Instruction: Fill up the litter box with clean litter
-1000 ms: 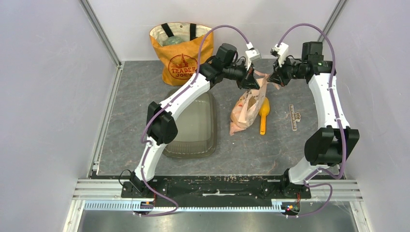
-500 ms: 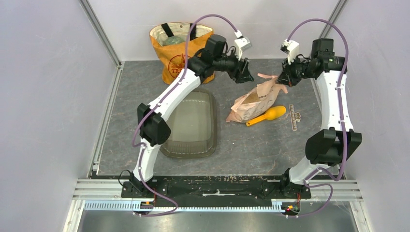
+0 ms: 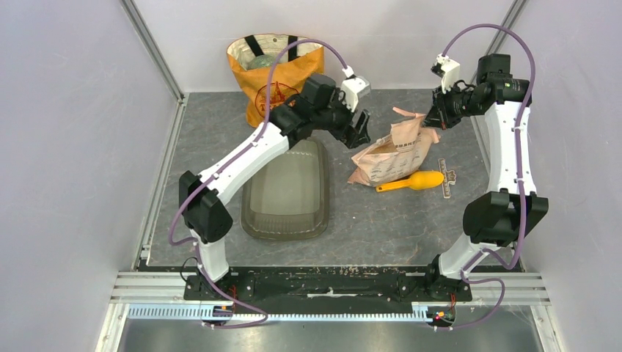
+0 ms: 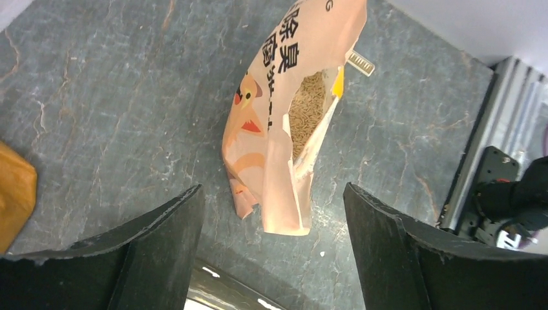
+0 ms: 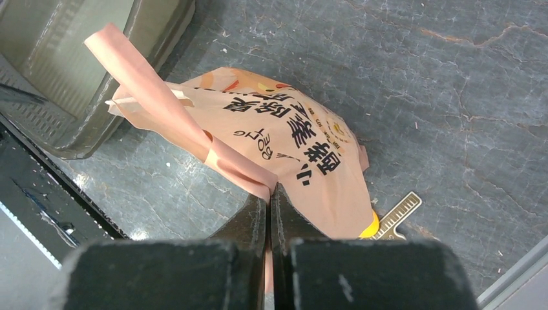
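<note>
Top external view, going from the left: the orange tote bag (image 3: pixel 264 81) is standing at the far edge of the grey surface (image 3: pixel 367 220). The litter box (image 3: pixel 286 234) is sitting nearer, lengthwise beneath my left arm. My left gripper (image 3: pixel 363 134) is hovering just past the box's far right corner, its fingers spread wide and gripping nothing. The left wrist camera is looking down between them at the printed bag (image 4: pixel 258 135), whose torn mouth is gaping toward the lens. The clean litter (image 4: pixel 310 106) is showing inside that opening — pale beige grains, all of them within the bag. The bag is lying on the surface to the right of the box, apart from it. An orange scoop (image 3: pixel 409 182) is lying along the bag's near edge; whether it is touching or tucked under, I cannot tell. Farther right, my right gripper (image 5: pixel 270 194) is pinching a torn pink strip at the bag's top — fingers pressed together on it.
</note>
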Controlling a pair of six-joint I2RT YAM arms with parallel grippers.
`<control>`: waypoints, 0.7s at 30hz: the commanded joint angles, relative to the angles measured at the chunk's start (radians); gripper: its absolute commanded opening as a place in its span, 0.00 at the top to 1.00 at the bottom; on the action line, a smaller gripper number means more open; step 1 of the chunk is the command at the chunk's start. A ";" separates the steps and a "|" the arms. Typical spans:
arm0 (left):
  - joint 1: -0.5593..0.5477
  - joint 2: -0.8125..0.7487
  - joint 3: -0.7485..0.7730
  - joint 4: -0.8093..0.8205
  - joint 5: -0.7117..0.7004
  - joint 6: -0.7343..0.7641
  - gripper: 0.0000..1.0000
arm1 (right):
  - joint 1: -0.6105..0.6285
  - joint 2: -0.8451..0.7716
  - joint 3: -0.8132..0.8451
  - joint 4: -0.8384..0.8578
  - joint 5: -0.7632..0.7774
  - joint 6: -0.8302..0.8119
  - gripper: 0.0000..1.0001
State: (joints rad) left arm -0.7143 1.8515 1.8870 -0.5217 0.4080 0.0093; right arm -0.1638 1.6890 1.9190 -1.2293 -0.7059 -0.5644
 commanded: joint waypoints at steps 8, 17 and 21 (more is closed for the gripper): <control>-0.173 0.057 -0.072 0.190 -0.481 -0.049 0.20 | -0.002 -0.085 0.020 0.063 -0.150 0.053 1.00; -0.200 0.180 0.040 0.145 -0.703 -0.073 0.21 | -0.003 -0.109 -0.007 0.064 -0.173 0.045 1.00; -0.194 0.207 0.079 0.067 -0.714 -0.079 0.25 | -0.003 -0.111 -0.019 0.066 -0.182 0.040 1.00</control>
State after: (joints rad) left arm -0.9146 2.0464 1.8828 -0.4137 -0.2272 -0.0330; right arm -0.1680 1.6650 1.8843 -1.2282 -0.7288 -0.5499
